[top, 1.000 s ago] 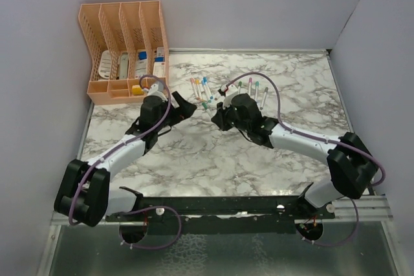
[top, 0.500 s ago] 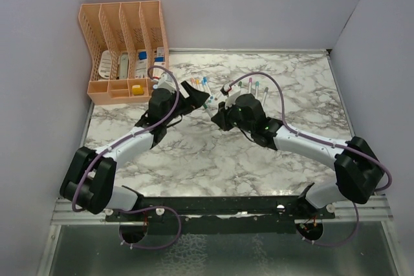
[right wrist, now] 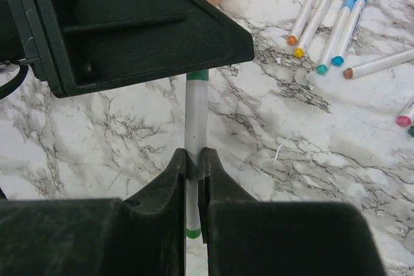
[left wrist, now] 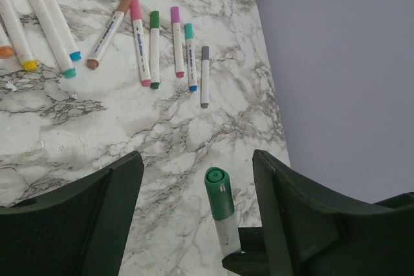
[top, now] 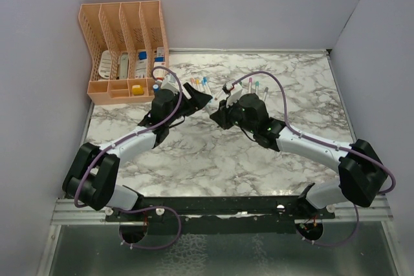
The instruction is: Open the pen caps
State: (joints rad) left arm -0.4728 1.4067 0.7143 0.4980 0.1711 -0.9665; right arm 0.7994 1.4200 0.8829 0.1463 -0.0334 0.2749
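Fingers (right wrist: 173,182) of the right gripper (right wrist: 194,155) clench a white pen barrel (right wrist: 196,111), holding it above the marble table (left wrist: 168,127). Its green cap (left wrist: 219,193) pokes into the gap between the spread, empty jaws of the left gripper (left wrist: 198,154). Other pens (left wrist: 154,50) lie in a loose row on the table beyond. Light, stiff and smooth, the cap looks press-fitted and apt to slip. The sensible hold is squarely across its short sides, followed by a straight pull along the barrel against the right arm's grip.
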